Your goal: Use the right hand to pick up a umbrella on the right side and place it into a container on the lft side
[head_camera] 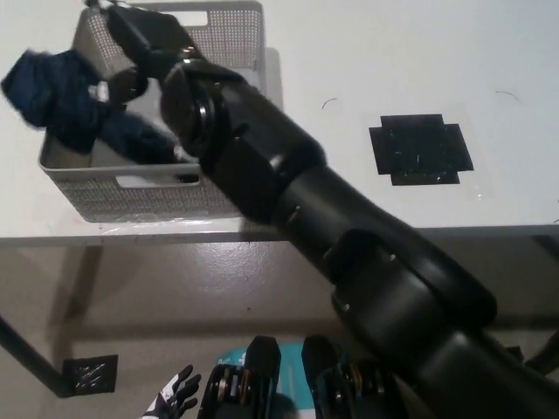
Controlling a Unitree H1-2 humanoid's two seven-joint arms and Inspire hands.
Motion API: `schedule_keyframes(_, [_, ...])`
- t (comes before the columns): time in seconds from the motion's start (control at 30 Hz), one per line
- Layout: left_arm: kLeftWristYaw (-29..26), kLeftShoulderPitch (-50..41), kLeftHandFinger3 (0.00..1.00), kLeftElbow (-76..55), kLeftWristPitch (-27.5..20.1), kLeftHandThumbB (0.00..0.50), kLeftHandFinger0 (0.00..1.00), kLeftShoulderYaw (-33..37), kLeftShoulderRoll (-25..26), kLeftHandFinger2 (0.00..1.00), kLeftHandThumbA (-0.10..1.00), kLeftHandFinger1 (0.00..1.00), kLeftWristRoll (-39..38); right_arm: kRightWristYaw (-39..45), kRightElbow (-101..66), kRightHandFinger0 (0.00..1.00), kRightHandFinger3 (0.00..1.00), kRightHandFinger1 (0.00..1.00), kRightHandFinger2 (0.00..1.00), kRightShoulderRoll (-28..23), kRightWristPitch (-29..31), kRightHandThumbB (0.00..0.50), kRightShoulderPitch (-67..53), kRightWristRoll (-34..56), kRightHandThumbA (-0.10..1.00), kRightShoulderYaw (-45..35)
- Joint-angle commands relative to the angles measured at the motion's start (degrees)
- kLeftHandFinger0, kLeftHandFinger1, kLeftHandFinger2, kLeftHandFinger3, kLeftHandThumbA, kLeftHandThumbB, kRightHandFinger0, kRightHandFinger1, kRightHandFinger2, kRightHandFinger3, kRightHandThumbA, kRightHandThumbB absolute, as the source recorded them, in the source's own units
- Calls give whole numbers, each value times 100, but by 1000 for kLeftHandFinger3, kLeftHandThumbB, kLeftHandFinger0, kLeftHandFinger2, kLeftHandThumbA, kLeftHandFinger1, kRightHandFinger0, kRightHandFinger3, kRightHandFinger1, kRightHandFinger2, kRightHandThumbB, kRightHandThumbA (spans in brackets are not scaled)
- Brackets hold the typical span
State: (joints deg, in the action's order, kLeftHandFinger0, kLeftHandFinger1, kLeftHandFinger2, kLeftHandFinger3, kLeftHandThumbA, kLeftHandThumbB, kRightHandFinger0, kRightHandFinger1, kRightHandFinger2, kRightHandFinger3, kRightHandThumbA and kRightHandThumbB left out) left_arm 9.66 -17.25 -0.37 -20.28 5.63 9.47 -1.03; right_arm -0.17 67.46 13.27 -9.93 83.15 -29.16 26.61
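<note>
While over the container [157,196], the right robot hand [144,44] grips the umbrella [65,100] hanging just left of it.

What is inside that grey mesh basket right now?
A dark blue umbrella hangs partly into the basket, spilling over its left rim. The black right hand and arm cover most of the inside, so the floor stays hidden.

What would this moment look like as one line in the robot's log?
right hand: over basket | umbrella: in basket, partly over left rim | left hand: resting low
</note>
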Motion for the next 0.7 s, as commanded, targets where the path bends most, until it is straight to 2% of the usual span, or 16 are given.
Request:
schedule_keyframes(0.0, [39, -54, 1000, -236, -113, 13, 1000, 30, 86, 1000, 1000, 1000, 182, 234, 64, 1000, 1000, 1000, 1000, -209, -116, 451, 230, -68, 846, 49])
schedule_keyframes(0.17, [79, 0, 1000, -218, -115, 0, 1000, 40, 77, 1000, 1000, 1000, 136, 349, 17, 1000, 1000, 1000, 1000, -383, -152, 450, 107, -46, 906, 71])
schedule_keyframes(0.3, [67, 61, 1000, -184, -103, 0, 1000, 62, 28, 1000, 1000, 1000, 177, 421, -184, 1000, 1000, 1000, 1000, -505, -152, 469, 54, 11, 998, 7])
schedule_keyframes(0.33, [65, 57, 1000, -197, -87, 0, 1000, 66, 26, 1000, 1000, 1000, 188, 448, -278, 1000, 1000, 1000, 1000, -537, -158, 469, 26, 35, 985, -21])
schedule_keyframes(0.4, [58, 57, 1000, -229, -46, 8, 1000, 56, 20, 1000, 1000, 1000, 162, 491, -991, 1000, 1000, 1000, 1000, -733, -140, 463, -216, 207, 997, -245])
schedule_keyframes(0.47, [81, 49, 1000, -274, -56, 7, 1000, 35, 73, 1000, 1000, 1000, 137, 540, -2398, 1000, 1000, 1000, 1000, -993, -185, 450, -795, 492, 1000, -645])
schedule_keyframes(0.5, [92, 69, 1000, -311, 21, 26, 1000, -1, 109, 1000, 1000, 1000, 91, 661, -3181, 1000, 1000, 1000, 1000, -1092, -212, 423, -1109, 746, 1000, -907])
schedule_keyframes(0.6, [123, 28, 1000, -335, -12, 5, 1000, -55, 171, 1000, 1000, 1000, -31, 716, -5226, 1000, 1000, 1000, 1000, -1288, -133, 399, -2056, 1205, 999, -1410])
schedule_keyframes(0.67, [127, 58, 1000, -302, -35, 1, 1000, -86, 195, 1000, 1000, 1000, -58, 645, -6433, 1000, 1000, 1000, 1000, -1417, -347, 397, -2596, 1129, 1000, -1587])
